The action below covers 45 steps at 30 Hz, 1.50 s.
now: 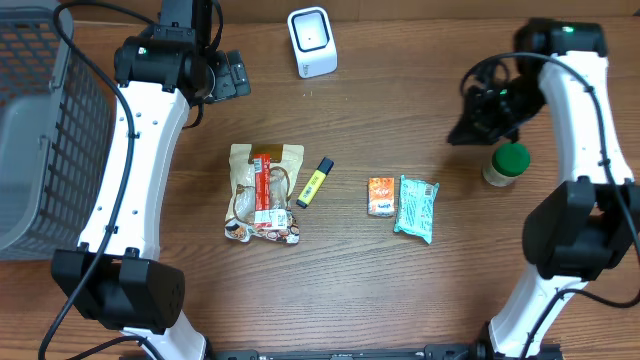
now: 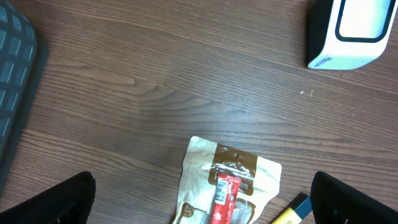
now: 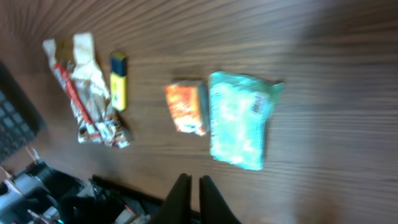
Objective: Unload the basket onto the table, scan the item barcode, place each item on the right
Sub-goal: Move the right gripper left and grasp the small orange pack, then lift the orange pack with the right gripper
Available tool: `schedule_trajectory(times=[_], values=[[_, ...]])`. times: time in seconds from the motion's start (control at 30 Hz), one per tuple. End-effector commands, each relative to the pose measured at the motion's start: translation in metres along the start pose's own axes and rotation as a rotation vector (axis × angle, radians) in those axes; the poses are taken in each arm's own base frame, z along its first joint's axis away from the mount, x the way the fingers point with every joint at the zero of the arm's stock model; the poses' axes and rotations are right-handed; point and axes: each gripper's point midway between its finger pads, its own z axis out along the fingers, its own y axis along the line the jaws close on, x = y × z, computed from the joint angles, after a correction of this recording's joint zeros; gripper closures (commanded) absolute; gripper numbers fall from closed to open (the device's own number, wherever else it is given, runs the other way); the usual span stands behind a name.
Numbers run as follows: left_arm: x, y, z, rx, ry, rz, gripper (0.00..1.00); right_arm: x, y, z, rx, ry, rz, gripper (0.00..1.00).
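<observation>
While right pincer (image 3: 193,182) clenched empty, teal packet (image 3: 239,118) lies apart ahead; left pincer (image 2: 202,199) released.

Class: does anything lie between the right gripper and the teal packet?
Nothing visible. Only bare table lies between the right gripper and the teal packet; the orange packet sits beside it, and the green-capped bottle stands off that line.

We count one scanner (image 1: 312,42), one basket (image 1: 40,130), one jar (image 1: 508,165), one highlighter (image 1: 314,182) and three packs: a tan pouch (image 1: 264,192), an orange packet (image 1: 380,196), a teal packet (image 1: 416,207).
</observation>
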Motion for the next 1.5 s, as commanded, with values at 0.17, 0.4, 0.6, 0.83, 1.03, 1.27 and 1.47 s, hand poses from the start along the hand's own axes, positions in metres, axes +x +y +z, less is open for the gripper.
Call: schedule_trajectory(times=[0.17,0.4,0.6,0.83,1.03,1.27,1.47], values=[[-0.009,-0.001,-0.017,0.014,-0.045,0.009,0.00,0.053,0.042,0.057,0.046,0.162,-0.155,0.68],[-0.009,-0.001,-0.017,0.014,-0.046,0.009,0.00,0.055,0.019,0.113,0.289,0.135,-0.075,0.65],[-0.009,-0.001,-0.017,0.014,-0.046,0.009,0.00,0.048,0.008,0.130,0.348,0.090,-0.064,0.65],[-0.009,-0.001,-0.017,0.014,-0.045,0.009,0.00,0.047,-0.005,0.154,0.338,0.074,-0.061,0.66],[-0.009,-0.001,-0.017,0.014,-0.045,0.009,0.00,0.037,-0.010,0.176,0.297,0.027,-0.083,0.69],[-0.009,-0.001,-0.017,0.014,-0.045,0.009,0.00,0.025,-0.003,0.180,0.260,-0.022,-0.105,0.73],[-0.009,-0.001,-0.017,0.014,-0.045,0.009,0.00,0.022,0.002,0.177,0.238,-0.027,-0.104,0.75]])
